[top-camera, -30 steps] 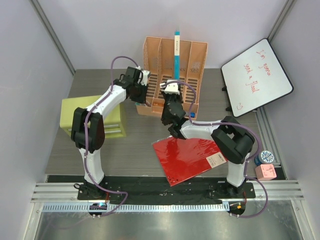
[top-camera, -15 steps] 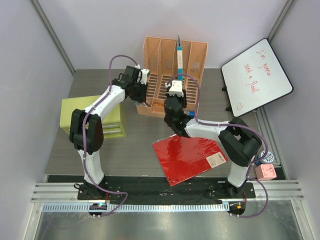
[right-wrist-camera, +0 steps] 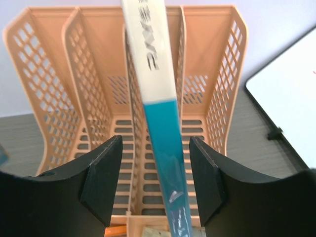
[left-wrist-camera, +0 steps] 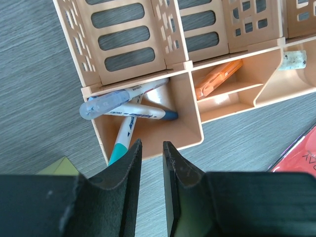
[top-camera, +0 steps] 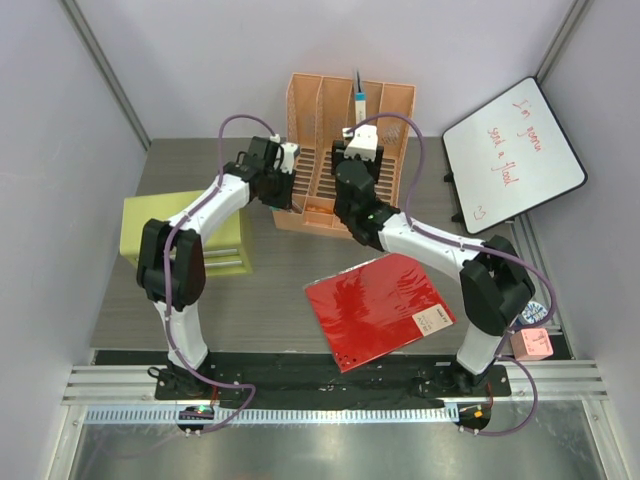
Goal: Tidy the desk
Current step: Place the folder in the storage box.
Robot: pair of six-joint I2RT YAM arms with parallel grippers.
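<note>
The desk (top-camera: 280,290) is dark grey wood-grain. At its back stands an orange mesh file rack (top-camera: 300,110). My right gripper (right-wrist-camera: 155,140) is open in front of the rack. A white and teal spine of a book or folder stands steeply between its fingers, apart from both pads, in the rack. My left gripper (left-wrist-camera: 152,145) hovers over the desk just before the rack's left front compartment (left-wrist-camera: 185,128), where several pens (left-wrist-camera: 123,111) lie. Its jaws stand nearly closed with a narrow slit and nothing between them.
A red folder (top-camera: 375,305) lies near the front edge under the right arm. A lime-green drawer cabinet (top-camera: 185,235) stands at the left. A whiteboard (top-camera: 515,150) leans at the right. A tape roll (top-camera: 533,312) and a pink block (top-camera: 532,345) sit at the right edge.
My right gripper set the book or folder into the rack and rose a little as it opened, letting it go. The left arm has barely moved.
</note>
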